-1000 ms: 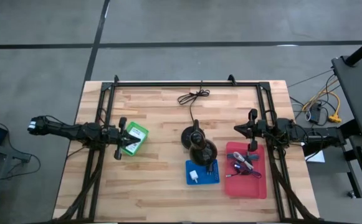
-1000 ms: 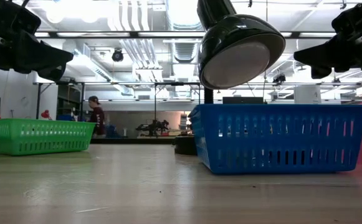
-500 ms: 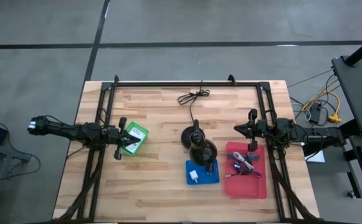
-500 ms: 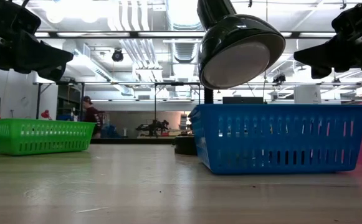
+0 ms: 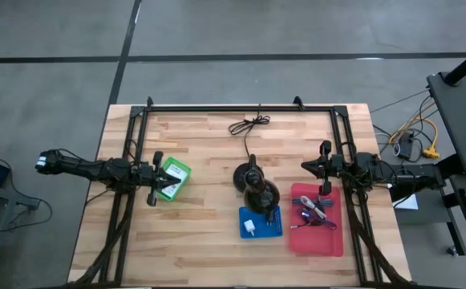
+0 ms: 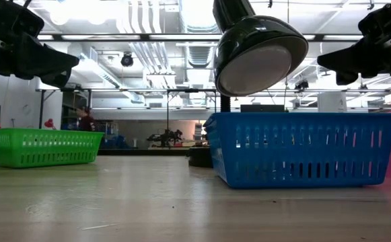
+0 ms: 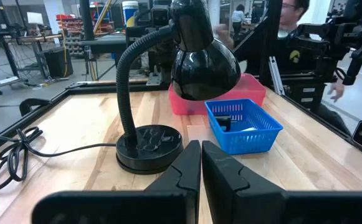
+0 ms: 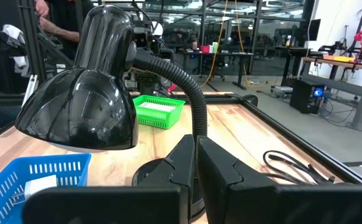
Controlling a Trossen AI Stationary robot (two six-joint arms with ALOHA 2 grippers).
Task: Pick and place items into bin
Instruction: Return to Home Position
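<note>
From my seat, the black lamp [image 5: 253,186] stands mid-bench [image 5: 208,144], and I place everything by it. The left claw [image 7: 200,146] hangs above the bench well to the lamp's left, over the green bin [image 5: 176,164], its two fingers pressed together on nothing. The right claw [image 8: 195,142] hangs on the lamp's opposite side, above the far end of the red bin [image 5: 329,245], fingers likewise together and empty. The small oddments [image 5: 311,210], purple, black and white bits, lie tangled inside the red bin, just right of the lamp's base. The blue bin [image 5: 274,231] sits touching or nearly touching the lamp's near side, under its shade, with a white adapter [image 5: 250,228] inside. The lamp's cord [image 5: 249,124] lies coiled behind it.
</note>
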